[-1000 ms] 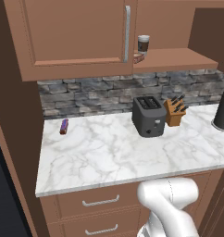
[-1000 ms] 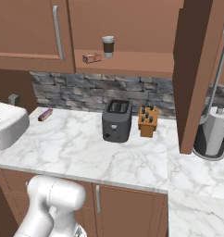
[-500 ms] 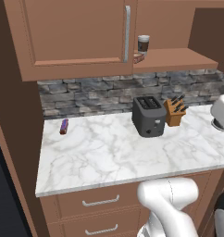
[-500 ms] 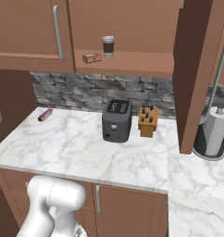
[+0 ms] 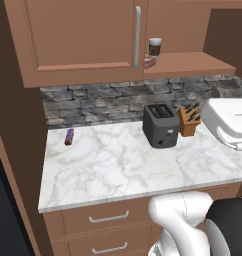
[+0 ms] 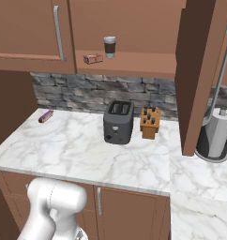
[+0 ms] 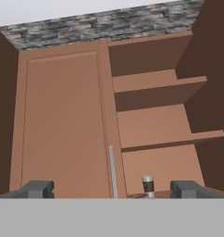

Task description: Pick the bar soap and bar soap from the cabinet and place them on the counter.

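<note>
Left base view: cabinet [image 5: 83, 40], one door closed, silver bar handle. Bar soap [image 5: 150, 63] on the open lower shelf, just beside the paper cup [image 5: 154, 48]. Marble surface [image 5: 113, 170] carries toaster [image 5: 161, 125], knife block [image 5: 189, 120] and a purple stick [image 5: 69, 136] near the backsplash.

Right base view: bar soaps [image 6: 93, 59] lie close together on the shelf, left of the cup; whether they touch cannot be told. Paper towel holder [image 6: 215, 136] at right.

Hand view: tool [image 7: 113, 189] open, fingers wide apart, empty, facing the cabinet's shelves.
</note>
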You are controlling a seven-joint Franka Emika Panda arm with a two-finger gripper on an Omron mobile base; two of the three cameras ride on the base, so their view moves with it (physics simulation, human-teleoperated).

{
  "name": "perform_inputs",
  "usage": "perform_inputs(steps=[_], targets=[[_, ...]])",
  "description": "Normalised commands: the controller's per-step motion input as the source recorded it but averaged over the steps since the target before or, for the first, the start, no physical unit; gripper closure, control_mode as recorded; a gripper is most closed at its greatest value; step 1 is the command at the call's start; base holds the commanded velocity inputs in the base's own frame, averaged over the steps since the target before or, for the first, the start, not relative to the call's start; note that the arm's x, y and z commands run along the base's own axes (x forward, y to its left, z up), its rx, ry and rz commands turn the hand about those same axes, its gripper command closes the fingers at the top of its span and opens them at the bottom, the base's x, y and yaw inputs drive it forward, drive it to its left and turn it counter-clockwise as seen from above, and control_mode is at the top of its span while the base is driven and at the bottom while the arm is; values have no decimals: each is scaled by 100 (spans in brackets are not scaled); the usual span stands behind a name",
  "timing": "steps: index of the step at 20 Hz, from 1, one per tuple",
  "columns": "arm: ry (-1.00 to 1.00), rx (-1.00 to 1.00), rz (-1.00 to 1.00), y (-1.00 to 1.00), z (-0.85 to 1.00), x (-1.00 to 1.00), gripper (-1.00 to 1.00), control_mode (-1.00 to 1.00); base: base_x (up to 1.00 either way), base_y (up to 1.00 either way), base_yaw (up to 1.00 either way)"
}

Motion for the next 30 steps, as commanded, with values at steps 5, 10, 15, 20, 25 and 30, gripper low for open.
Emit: perform_inputs(steps=[5,10,15,20,25,30], targets=[[0,0,0,4,-22,66,-100,-100,0,0,0],[-3,-2,0,2,-11,40,-100,-100,0,0,0],[0,-9,2,4,-4,44,-100,-100,0,0,0],[0,-11,0,0,-11,44,-100,-100,0,0,0],[-2,-6,0,0,-2,20,-100,-100,0,0,0],[-3,0,0,0,0,15,-100,-100,0,0,0]])
